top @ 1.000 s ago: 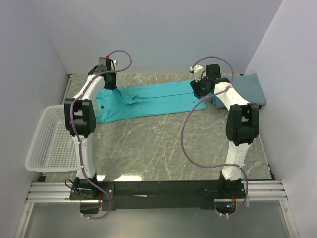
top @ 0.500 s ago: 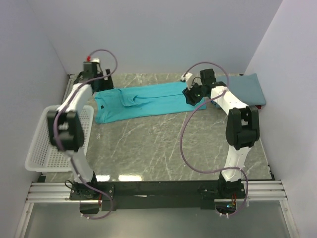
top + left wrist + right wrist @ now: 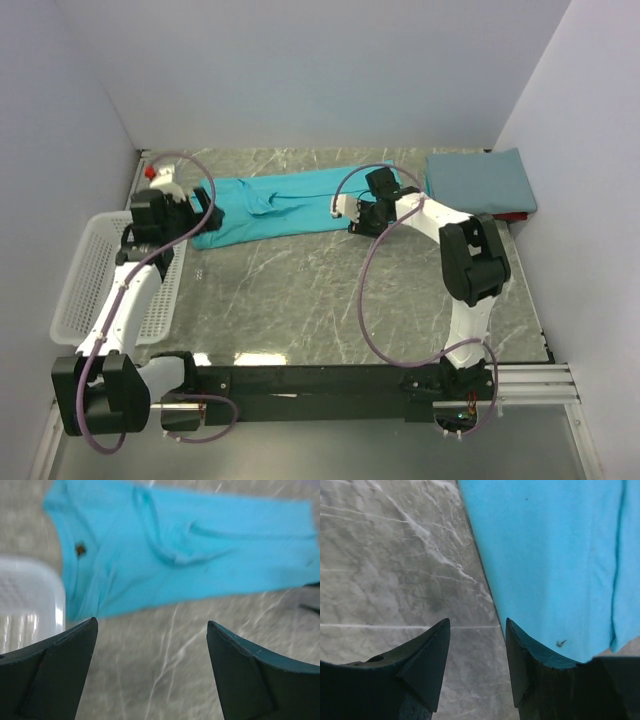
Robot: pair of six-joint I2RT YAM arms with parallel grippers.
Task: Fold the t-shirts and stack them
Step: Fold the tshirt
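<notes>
The bright teal t-shirt (image 3: 300, 200) lies spread in a long strip across the back of the table, collar end to the left. A slate-blue t-shirt (image 3: 480, 180) rests as a folded rectangle at the back right. My left gripper (image 3: 205, 215) hovers open by the teal t-shirt's left end; in the left wrist view the teal t-shirt (image 3: 180, 550) lies beyond my left gripper (image 3: 152, 630), which holds nothing. My right gripper (image 3: 352, 222) is open at the shirt's near edge. In the right wrist view my right gripper (image 3: 477, 625) straddles bare table just left of the teal t-shirt (image 3: 550, 560).
A white mesh basket (image 3: 105, 280) hangs off the table's left side, and its rim (image 3: 25, 605) shows in the left wrist view. The marble tabletop (image 3: 330, 290) stretches in front of the shirts. Walls close in the back and both sides.
My left gripper opened and swung from the shirt's back-left corner toward the near left. My right gripper slid left from the shirt's right end to its near edge.
</notes>
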